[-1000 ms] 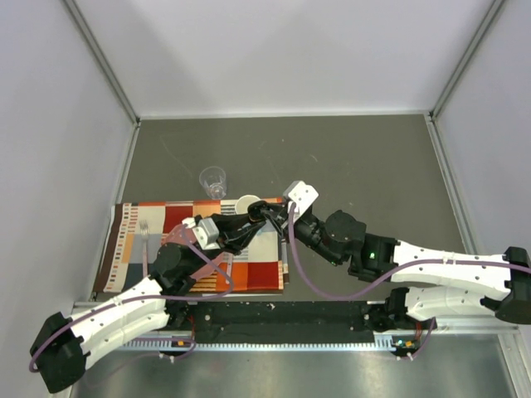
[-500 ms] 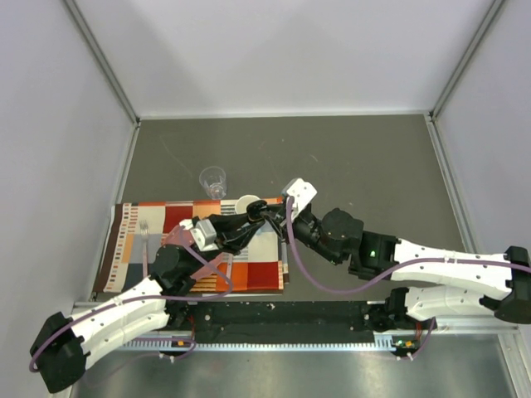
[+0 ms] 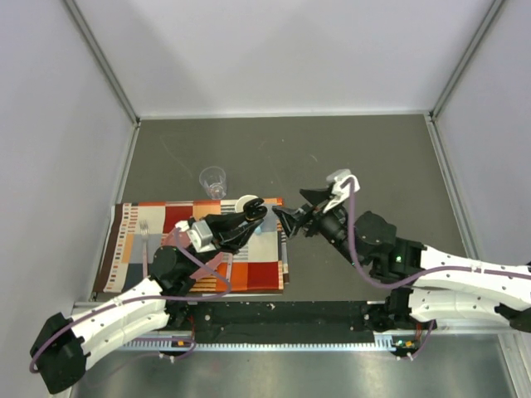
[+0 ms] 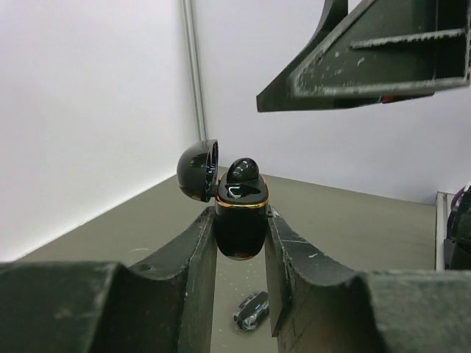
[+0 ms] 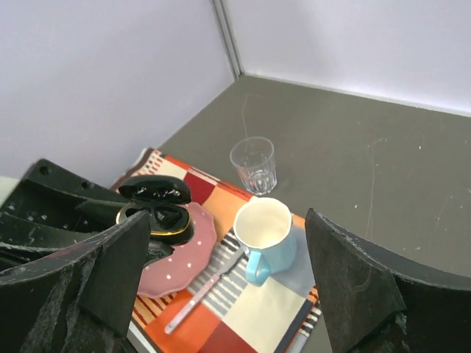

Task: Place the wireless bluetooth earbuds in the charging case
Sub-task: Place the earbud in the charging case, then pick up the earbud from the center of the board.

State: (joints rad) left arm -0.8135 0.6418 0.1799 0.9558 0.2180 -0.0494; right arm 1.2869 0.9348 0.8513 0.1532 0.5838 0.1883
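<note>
Earbud [image 4: 241,170] perched in held case, right jaws off

- Left gripper [image 4: 240,213] is clenched on the charging case [image 4: 241,228]. It pinches the lower body between both fingers, centre of the left wrist view.
- Lid [image 4: 197,170] hangs open to the left of the case mouth.
- One earbud stands in the mouth, its dome above the gold rim. It looks not fully seated, but the well's depth is hidden.
- Right gripper [image 5: 228,217] is spread wide and empty. In the overhead view it sits just right of the case, apart from it.
- Small glossy dark object [image 4: 252,310] lies on the table, low centre of the left wrist view. Cannot tell if it is another bud.
- Mug [image 5: 263,228] and glass [image 5: 253,163] stand beyond the case.

Judgement: seating the bud is the step in hand.
- Hold the left clamp steady and the case upright.
- Bring one right fingertip straight down on the dome and press lightly.
- Stay clear of the lid.
- A sideways push would likely twist the case in its pinch.
</note>
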